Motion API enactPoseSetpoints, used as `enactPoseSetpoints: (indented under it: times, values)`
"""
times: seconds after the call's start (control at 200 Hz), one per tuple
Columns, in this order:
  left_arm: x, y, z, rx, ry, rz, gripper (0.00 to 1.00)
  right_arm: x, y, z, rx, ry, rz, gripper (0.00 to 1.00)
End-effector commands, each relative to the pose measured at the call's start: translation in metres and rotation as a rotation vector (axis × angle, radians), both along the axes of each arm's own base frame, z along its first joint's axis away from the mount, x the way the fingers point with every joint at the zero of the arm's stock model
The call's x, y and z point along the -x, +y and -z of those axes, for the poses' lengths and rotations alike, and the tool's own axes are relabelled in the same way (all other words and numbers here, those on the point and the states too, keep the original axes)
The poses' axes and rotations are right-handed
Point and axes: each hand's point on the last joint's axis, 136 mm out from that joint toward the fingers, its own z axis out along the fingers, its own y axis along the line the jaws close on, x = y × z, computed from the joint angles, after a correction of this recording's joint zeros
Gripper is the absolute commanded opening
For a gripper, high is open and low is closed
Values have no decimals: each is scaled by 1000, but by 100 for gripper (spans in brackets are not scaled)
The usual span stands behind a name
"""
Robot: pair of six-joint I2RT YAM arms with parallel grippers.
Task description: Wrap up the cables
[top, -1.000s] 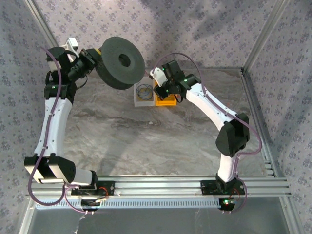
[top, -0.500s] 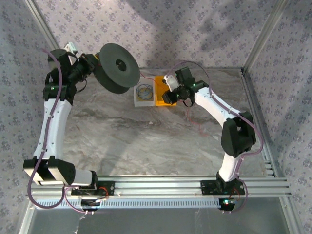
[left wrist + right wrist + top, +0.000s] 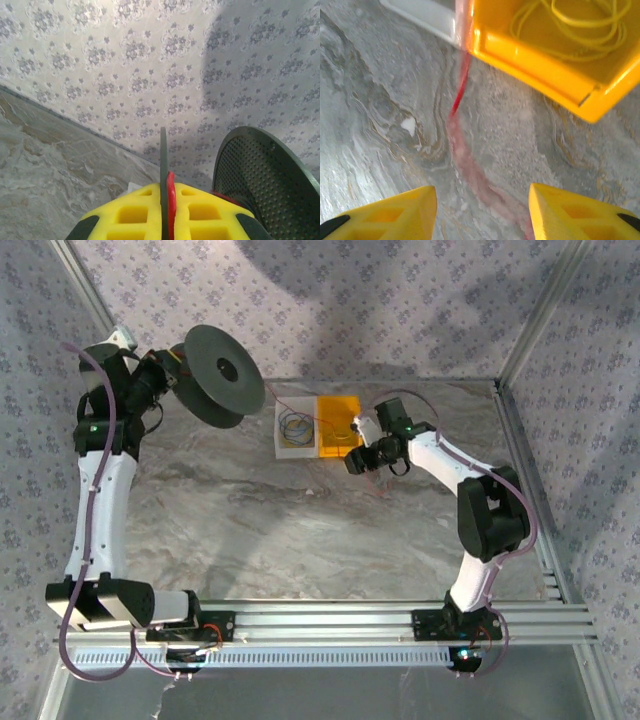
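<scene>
Right wrist catches blurred cables (image 3: 461, 87) between right gripper's (image 3: 480, 194) parted fingers (image 3: 395, 212).

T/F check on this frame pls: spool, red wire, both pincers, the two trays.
1. The left pincer grips the black spool, held up off the table. True.
2. The right pincer is shut on the red wire. False: its fingers stand apart, and the wire runs loose toward the gap between them.
3. The yellow tray holds a loop of yellow wire. True.
4. From above, the white tray sits right of the yellow tray. False: it sits on its left, side by side.
5. The red wire runs from the spool toward the trays. True.
</scene>
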Motion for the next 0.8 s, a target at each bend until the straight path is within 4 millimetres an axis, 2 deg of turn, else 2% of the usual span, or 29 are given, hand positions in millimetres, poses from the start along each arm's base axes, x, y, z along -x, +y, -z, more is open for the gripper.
enactPoseSetpoints:
  times: [0.0,0.19,0.295,0.39,0.52,0.655,0.795]
  values:
    - [10,1,-46,-7,-153,-7,0,8,-2,-5,-18,-3,15,52]
    - [7,0,-43,-4,-145,-3,0,12,-5,6,-16,16,25,42]
    - [6,-1,-42,-5,-142,1,0,10,-8,7,-7,8,34,42]
    - [6,-2,-41,-5,-136,8,0,7,-10,-1,-5,-23,44,43]
    - [4,-6,-39,-4,-128,36,0,6,-12,-30,-10,-82,27,45]
    - [4,-16,-43,-19,-129,99,0,-1,-18,-81,-9,-219,8,50]
    - [9,-32,-52,-41,-141,190,0,-18,-29,-121,21,-380,-4,66]
